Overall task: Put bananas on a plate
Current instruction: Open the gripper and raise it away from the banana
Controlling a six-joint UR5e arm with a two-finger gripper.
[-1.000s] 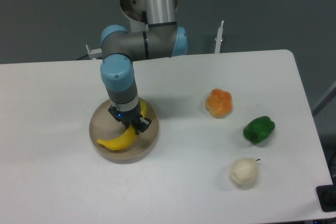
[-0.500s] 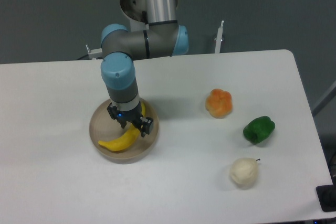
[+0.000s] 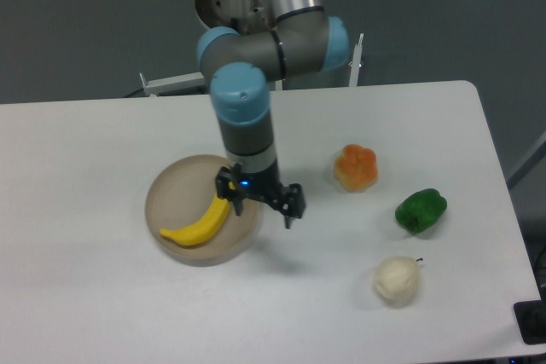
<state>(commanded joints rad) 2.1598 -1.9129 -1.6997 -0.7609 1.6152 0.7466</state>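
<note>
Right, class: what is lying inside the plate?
One yellow banana lies inside the plate, curving from its left side toward the right rim. The gripper, its jaws open and empty, covers the banana's upper tip and part of the right rim, so that patch cannot be seen.

Yellow curved banana (image 3: 197,225) lying flat in round beige plate (image 3: 171,189), untouched.

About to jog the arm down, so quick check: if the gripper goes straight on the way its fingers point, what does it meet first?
Probably the bare table. The open gripper points down, just right of the plate; its left finger looks over the rim near the banana, though depth is unclear.
</note>
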